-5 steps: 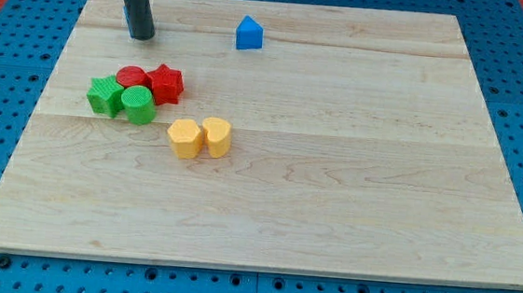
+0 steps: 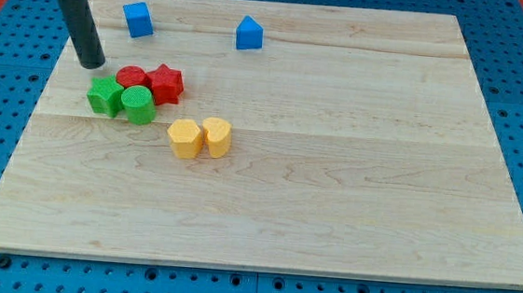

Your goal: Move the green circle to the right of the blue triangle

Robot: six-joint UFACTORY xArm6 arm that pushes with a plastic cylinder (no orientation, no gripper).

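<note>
The green circle [image 2: 138, 105] sits left of centre on the wooden board [image 2: 334, 171], touching a green star-shaped block [image 2: 106, 95] on its left and a red circle [image 2: 132, 77] above it. The blue triangle [image 2: 249, 34] stands near the view's top, well up and to the right of the green circle. My tip [image 2: 91, 62] is near the board's left edge, just up and left of the green star block, apart from it.
A blue cube [image 2: 138, 19] lies at the top left. A red star [image 2: 165, 83] touches the red circle. A yellow hexagon [image 2: 184, 139] and a yellow rounded block [image 2: 216, 136] sit together below and right of the cluster.
My tip has moved left and down, from beside the blue cube to just above the green star block. The blue cube, hidden before, now shows. No block has moved.
</note>
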